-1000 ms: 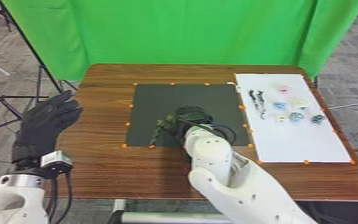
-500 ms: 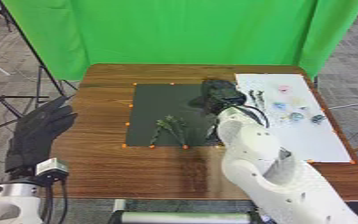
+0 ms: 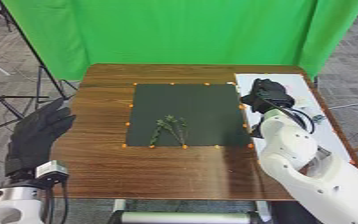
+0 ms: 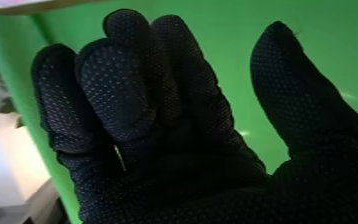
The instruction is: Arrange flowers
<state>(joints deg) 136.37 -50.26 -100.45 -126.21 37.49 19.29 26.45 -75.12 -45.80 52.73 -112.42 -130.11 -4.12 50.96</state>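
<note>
Resting open at the bench's (image 3: 140,172) left edge, my left hand (image 3: 40,132) has its fingers extended and holds nothing. Brown wood runs between the bench's near edge and the black mat (image 3: 211,107), giving me a broad strip to cross. Five orange markers (image 3: 185,147) line the mat's near edge. Just inside it lie the green stems (image 3: 169,129), two or three of them, too closely crossed for me to count surely, with open mat to their right and beyond. Over the white sheet (image 3: 295,81), which sits just right of the mat, is my right hand (image 3: 270,94); its fingers are curled, thumb spread wide, grasping nothing. Beside it I make out one dark bluish flower (image 3: 318,118). Past the bench's far edge hangs one green backdrop (image 3: 193,35).
</note>
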